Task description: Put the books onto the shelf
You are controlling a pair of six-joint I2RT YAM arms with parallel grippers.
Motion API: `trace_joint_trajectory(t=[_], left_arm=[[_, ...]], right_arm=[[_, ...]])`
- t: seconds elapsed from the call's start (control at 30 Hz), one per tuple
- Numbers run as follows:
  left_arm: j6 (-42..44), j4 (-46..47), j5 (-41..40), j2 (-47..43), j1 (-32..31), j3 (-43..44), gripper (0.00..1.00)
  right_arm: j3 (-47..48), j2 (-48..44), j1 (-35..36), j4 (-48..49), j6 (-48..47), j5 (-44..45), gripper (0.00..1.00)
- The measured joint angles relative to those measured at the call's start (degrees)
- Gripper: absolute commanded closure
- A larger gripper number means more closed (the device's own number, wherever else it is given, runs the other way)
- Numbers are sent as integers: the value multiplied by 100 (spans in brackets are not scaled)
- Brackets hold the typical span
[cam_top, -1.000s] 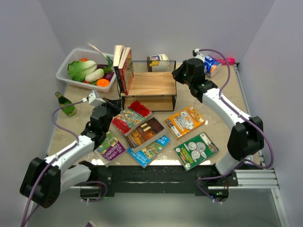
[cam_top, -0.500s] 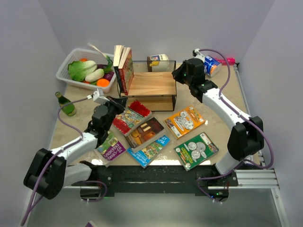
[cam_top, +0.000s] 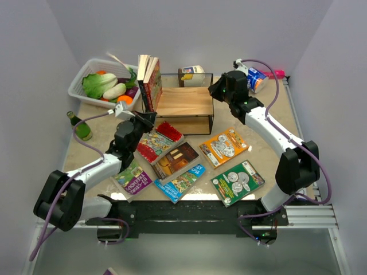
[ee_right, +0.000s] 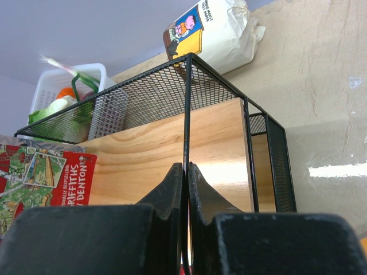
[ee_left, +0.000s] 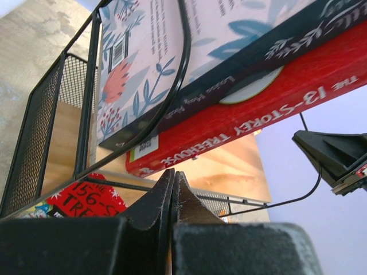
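Observation:
The shelf [cam_top: 184, 102], a black wire rack with a wooden board, stands mid-table. Two books [cam_top: 149, 83] lean upright at its left end. My right gripper [cam_top: 214, 91] is shut on the thin black rail [ee_right: 185, 114] at the shelf's right side. My left gripper [cam_top: 147, 119] is shut and empty, by the shelf's front left corner, just below a red book [ee_left: 246, 109] and a floral one [ee_left: 166, 57]. Flat on the table lie a red book [cam_top: 159, 141], a dark one [cam_top: 176, 159], a blue one [cam_top: 182, 182], a purple one [cam_top: 133, 179], an orange one [cam_top: 223, 146] and a green coin one [cam_top: 237, 181].
A white basket [cam_top: 77, 86] of vegetables sits at the back left, with a green bottle [cam_top: 80, 129] in front of it. A printed bag [cam_top: 192, 74] lies behind the shelf. A blue can [cam_top: 256, 79] and a pink item [cam_top: 278, 73] are at the back right.
My left arm has reached forward and to the right, bringing its shut gripper up to the shelf's front left corner. The right arm and the books have not moved.

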Motion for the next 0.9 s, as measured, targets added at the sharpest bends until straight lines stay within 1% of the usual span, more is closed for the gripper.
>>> trace_joint_trajectory(t=[0.33,0.9], left_arm=[[9,-4,7,116,131,140,100],[31,-31,50,205,181,240,100]], right_arm=[[-2,0,0,2,0,0,100],[-2,0,0,2,2,0,100]])
